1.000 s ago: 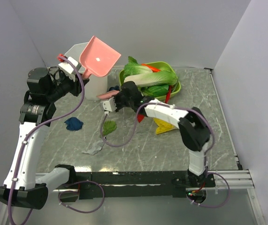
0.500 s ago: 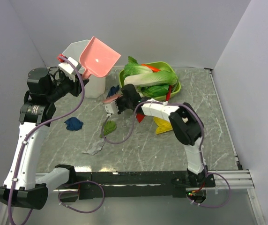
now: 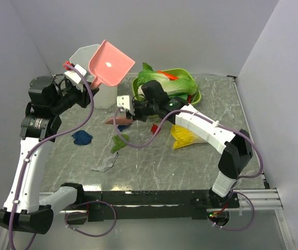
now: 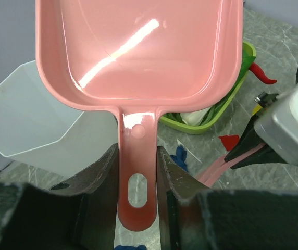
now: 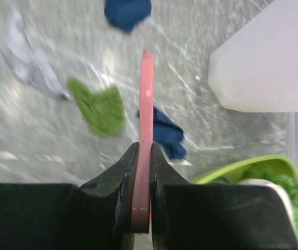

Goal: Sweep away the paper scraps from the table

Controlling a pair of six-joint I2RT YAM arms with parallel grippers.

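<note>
My left gripper (image 4: 137, 156) is shut on the handle of a pink dustpan (image 4: 138, 47), held up in the air over the white bin (image 3: 103, 94). My right gripper (image 5: 145, 151) is shut on a thin flat pink tool (image 5: 146, 94), which pokes out to the left well above the table (image 3: 211, 161). Paper scraps lie below it: a green one (image 5: 98, 109), a dark blue one (image 5: 164, 133), another blue one (image 5: 128, 11) and a white-grey one (image 5: 32, 65). From above I see the green scrap (image 3: 120, 141), the left blue scrap (image 3: 81, 137), the white-grey scrap (image 3: 103, 165) and a red scrap (image 3: 156, 128).
A green oval tray (image 3: 197, 96) at the back holds a toy cabbage (image 3: 162, 83) and a red chilli. A yellow object (image 3: 183, 136) lies under the right arm. Grey walls close the left, back and right sides.
The right arm has swung its elbow out to the right and drawn its gripper back toward the tray, with the pink tool now pointing left. The left arm and dustpan have not moved.
</note>
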